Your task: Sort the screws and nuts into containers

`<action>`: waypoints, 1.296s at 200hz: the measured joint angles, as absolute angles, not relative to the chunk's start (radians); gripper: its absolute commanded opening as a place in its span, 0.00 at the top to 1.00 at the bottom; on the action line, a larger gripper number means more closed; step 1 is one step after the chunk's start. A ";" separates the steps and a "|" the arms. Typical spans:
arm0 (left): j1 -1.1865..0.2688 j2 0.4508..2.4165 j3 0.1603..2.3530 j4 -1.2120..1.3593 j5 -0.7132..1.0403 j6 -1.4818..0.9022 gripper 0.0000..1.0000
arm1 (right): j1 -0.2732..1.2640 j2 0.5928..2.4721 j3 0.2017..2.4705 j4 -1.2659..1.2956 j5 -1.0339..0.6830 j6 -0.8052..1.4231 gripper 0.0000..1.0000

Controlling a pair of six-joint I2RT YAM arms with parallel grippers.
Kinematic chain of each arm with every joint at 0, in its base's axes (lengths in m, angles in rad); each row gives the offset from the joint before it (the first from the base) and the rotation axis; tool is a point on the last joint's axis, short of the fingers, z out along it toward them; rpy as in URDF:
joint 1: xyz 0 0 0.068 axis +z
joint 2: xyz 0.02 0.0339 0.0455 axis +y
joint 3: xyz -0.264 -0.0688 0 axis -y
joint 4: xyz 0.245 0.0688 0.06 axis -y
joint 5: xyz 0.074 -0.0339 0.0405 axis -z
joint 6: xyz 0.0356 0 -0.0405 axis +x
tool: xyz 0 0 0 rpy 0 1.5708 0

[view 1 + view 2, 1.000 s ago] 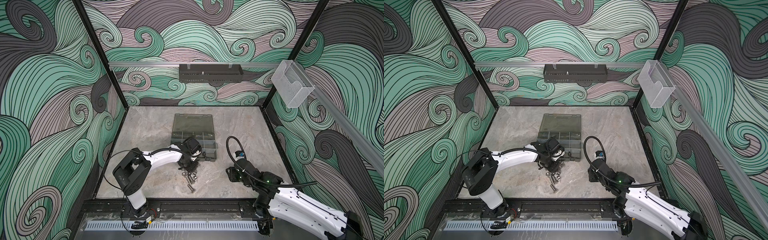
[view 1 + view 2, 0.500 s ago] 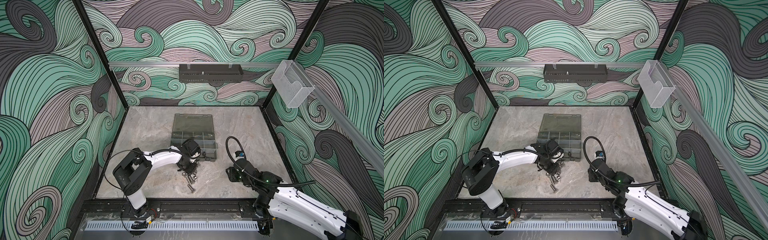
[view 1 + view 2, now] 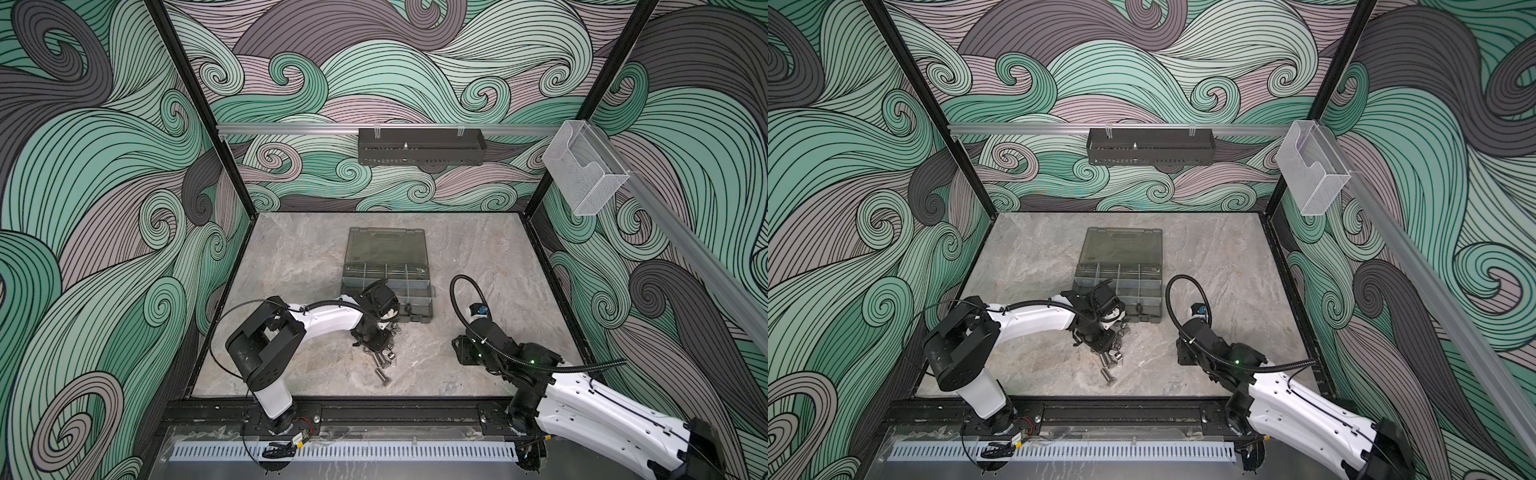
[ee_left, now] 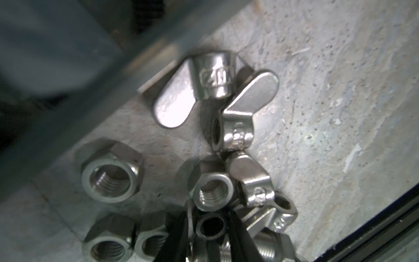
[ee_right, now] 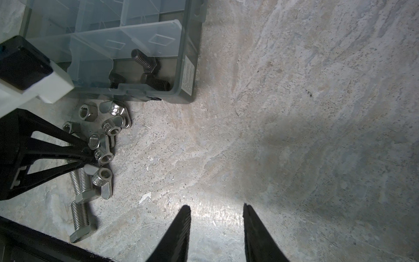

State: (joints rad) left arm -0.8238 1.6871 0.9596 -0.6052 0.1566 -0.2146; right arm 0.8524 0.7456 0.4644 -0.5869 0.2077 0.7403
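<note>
A smoky-grey organiser case (image 3: pixel 428 291) lies open mid-table, its containers split by clear dividers. One near corner compartment holds black screws (image 5: pixel 145 61). Just in front of the case is a loose pile of silver nuts (image 3: pixel 384 353), wing nuts (image 4: pixel 204 86) and hex nuts (image 4: pixel 111 179) among them. Long silver screws (image 5: pixel 81 217) lie at the pile's near side. My left gripper (image 4: pixel 210 224) reaches down into the pile, its black fingers (image 5: pixel 68 154) part open around a small round nut (image 4: pixel 210 233). My right gripper (image 5: pixel 216 208) hangs open over bare table to the right, holding nothing.
The case's lid (image 3: pixel 384 245) lies flat behind the compartments. A black perforated tray (image 3: pixel 419 151) hangs on the back wall and a white wire-mesh box (image 3: pixel 586 174) on the right wall. A black rail (image 3: pixel 374 409) runs along the table's front edge.
The left gripper has shifted slightly within the pile of nuts. The right arm has stayed still.
</note>
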 measured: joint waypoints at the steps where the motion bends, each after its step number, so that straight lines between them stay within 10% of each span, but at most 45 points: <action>1: -0.824 1.687 0.960 -0.605 0.157 -0.215 0.68 | 0.852 0.746 0.464 -0.587 0.208 0.740 0.60; 259: -0.852 1.690 0.976 -0.621 0.104 -0.222 0.83 | 0.849 0.747 0.463 -0.587 0.208 0.741 0.60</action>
State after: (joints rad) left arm -0.8516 1.6897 0.9760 -0.6212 0.1040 -0.2222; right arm 0.8486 0.7467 0.4625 -0.5865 0.2077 0.7406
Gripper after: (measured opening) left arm 0.211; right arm 0.398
